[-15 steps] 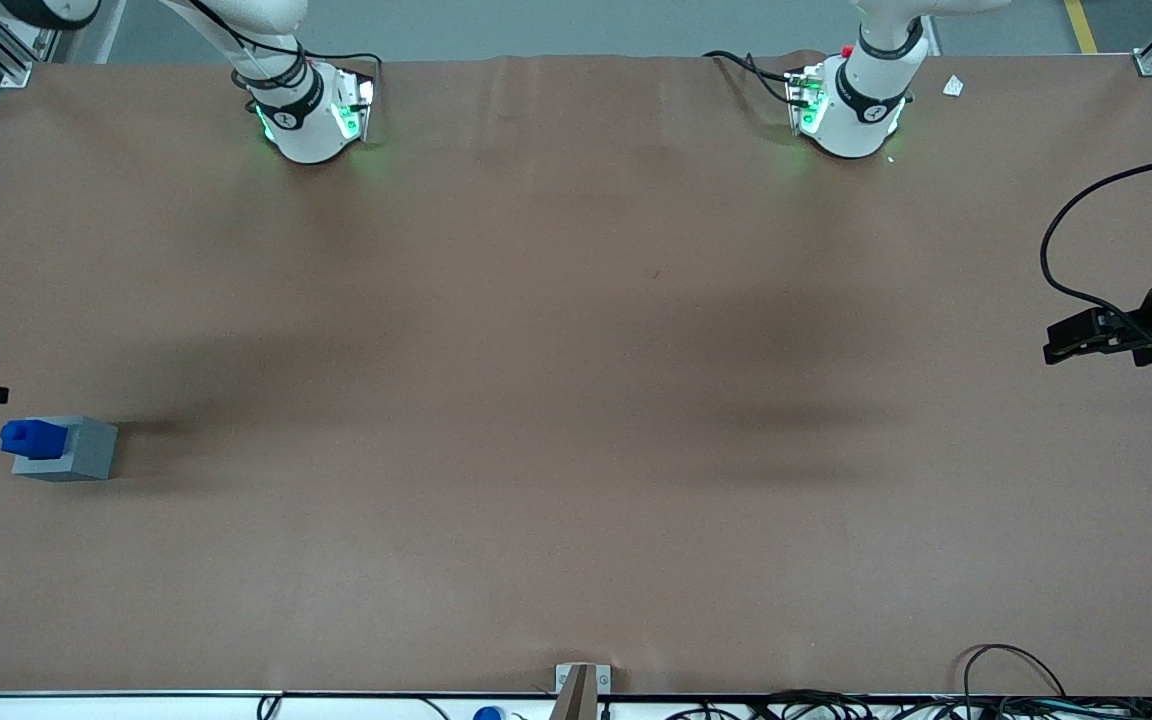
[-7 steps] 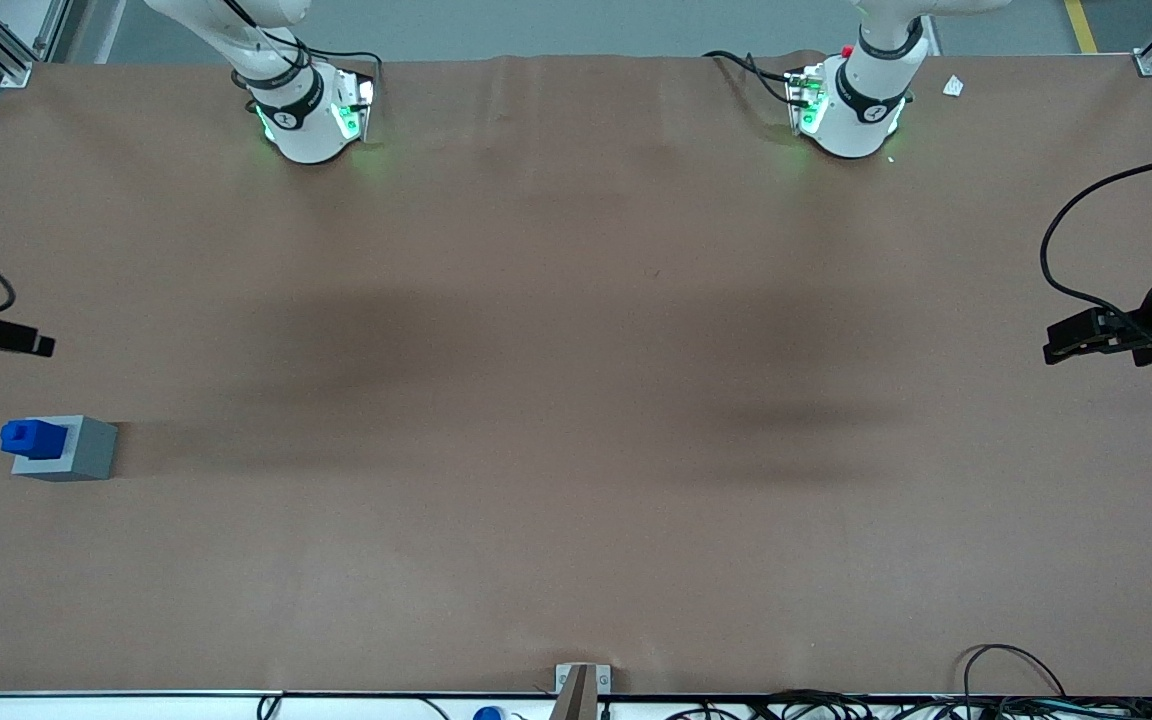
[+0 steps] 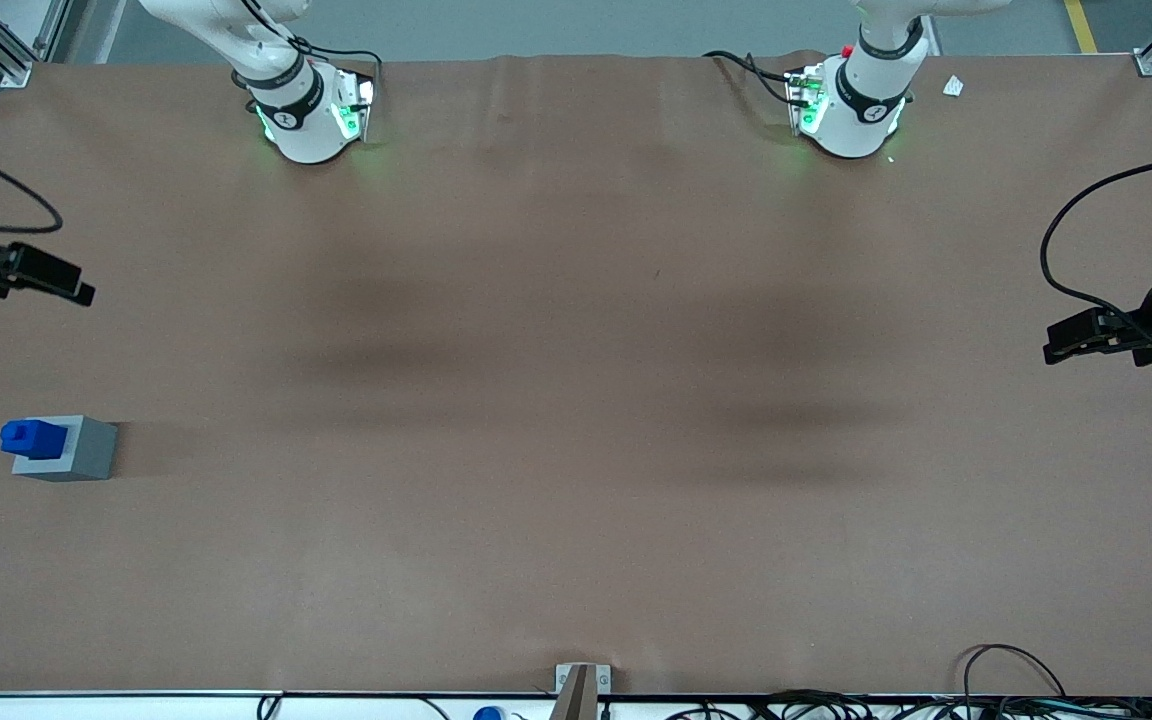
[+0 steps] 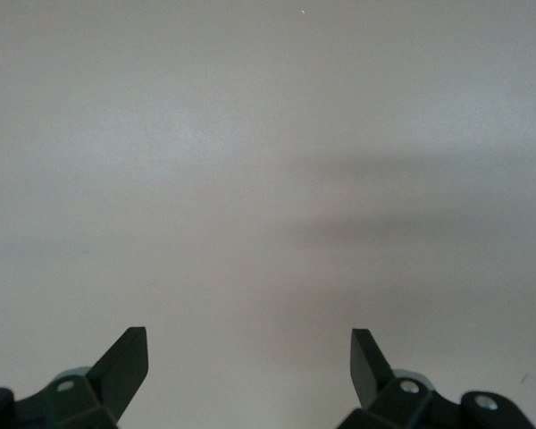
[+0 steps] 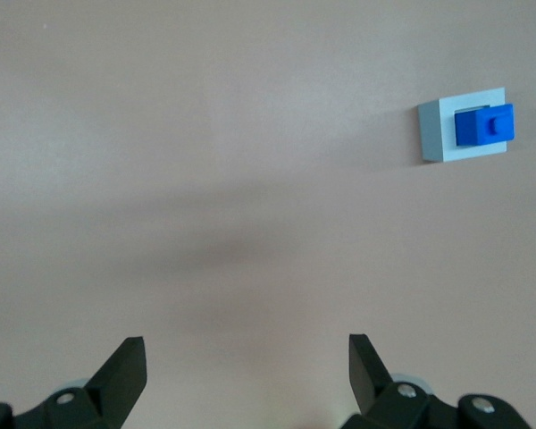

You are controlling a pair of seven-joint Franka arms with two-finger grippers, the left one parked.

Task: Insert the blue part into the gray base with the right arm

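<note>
The blue part stands in the recess of the gray base, its upper end sticking out above the rim, at the working arm's end of the table. In the right wrist view the blue part sits in the gray base on the brown mat. My right gripper hangs high above the table, farther from the front camera than the base and well apart from it. Its fingers are spread wide, so the gripper is open with only bare mat between them.
The brown mat covers the whole table. Both arm bases stand at the table's back edge. A small metal bracket and loose cables lie along the front edge.
My right gripper has risen and drawn away from the base, moving farther from the front camera and inward over the table. The blue part and gray base have not moved.
</note>
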